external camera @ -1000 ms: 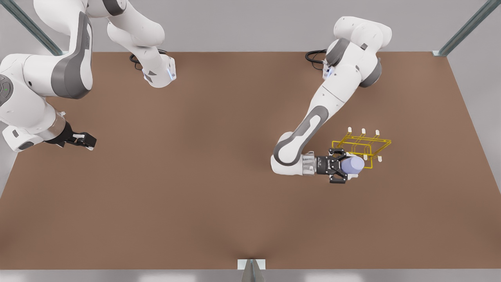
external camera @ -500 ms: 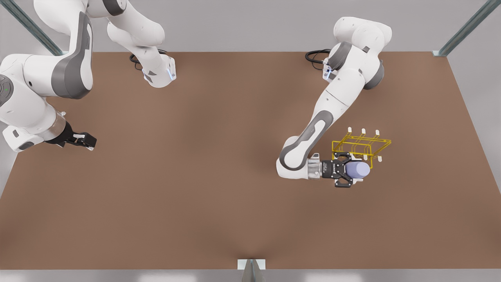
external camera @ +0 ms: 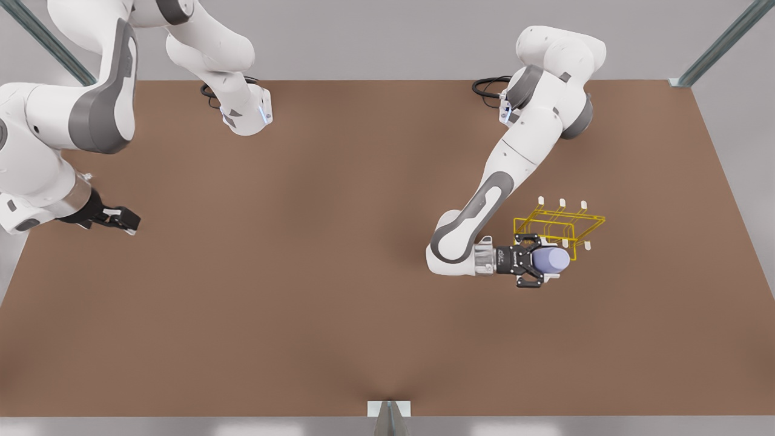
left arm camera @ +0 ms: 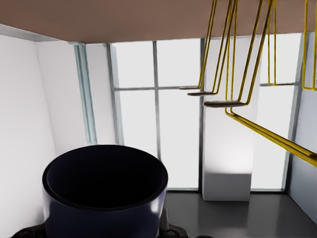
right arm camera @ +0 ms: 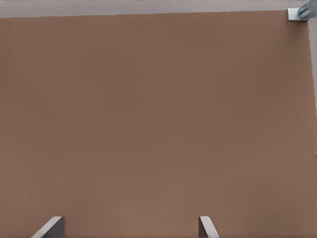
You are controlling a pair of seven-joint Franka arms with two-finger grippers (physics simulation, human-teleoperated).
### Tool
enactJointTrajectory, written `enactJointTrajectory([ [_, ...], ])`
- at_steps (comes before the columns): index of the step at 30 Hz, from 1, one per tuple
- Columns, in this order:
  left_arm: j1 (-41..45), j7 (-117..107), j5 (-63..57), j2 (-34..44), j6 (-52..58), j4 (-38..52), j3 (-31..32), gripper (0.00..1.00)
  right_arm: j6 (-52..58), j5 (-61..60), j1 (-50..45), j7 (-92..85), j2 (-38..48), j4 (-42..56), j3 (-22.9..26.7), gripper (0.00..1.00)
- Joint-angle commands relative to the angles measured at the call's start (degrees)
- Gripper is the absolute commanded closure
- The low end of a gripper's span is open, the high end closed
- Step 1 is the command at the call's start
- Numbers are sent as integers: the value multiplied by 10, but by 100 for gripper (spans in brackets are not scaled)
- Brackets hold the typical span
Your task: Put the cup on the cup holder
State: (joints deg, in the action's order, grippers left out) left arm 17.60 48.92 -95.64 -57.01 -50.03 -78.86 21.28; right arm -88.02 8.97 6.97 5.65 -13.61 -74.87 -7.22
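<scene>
A brown table (external camera: 339, 254) spans nearly the whole front view, its top flat, matte and plain. Grey floor (external camera: 387, 42) borders it from 9 through 12 to 3 o'clock. Two slanted metal posts stand at the far corners, one at 10 o'clock (external camera: 45, 39) and one at 2 o'clock (external camera: 720, 42). A small pale metal bracket (external camera: 389, 412) sits at the table's near edge at 6 o'clock. Black cables (external camera: 487, 89) coil on the far edge at about 1 o'clock, and another bundle (external camera: 209, 94) lies at about 11 o'clock. In the left wrist view, tall bright window panes (left arm camera: 178, 114) with grey frames fill the background.
</scene>
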Motion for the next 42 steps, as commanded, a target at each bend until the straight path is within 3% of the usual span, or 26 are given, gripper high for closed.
enactJointTrajectory([
  [1,1,-52,1,4,25,0,0,14,-12,-4,2,1,1,0,-1,0],
  [15,0,-90,70,15,90,-23,1,14,-11,-17,1,3,1,0,-1,0],
  [42,-13,-182,107,0,64,-42,1,14,-11,-14,-4,3,1,0,-1,0],
])
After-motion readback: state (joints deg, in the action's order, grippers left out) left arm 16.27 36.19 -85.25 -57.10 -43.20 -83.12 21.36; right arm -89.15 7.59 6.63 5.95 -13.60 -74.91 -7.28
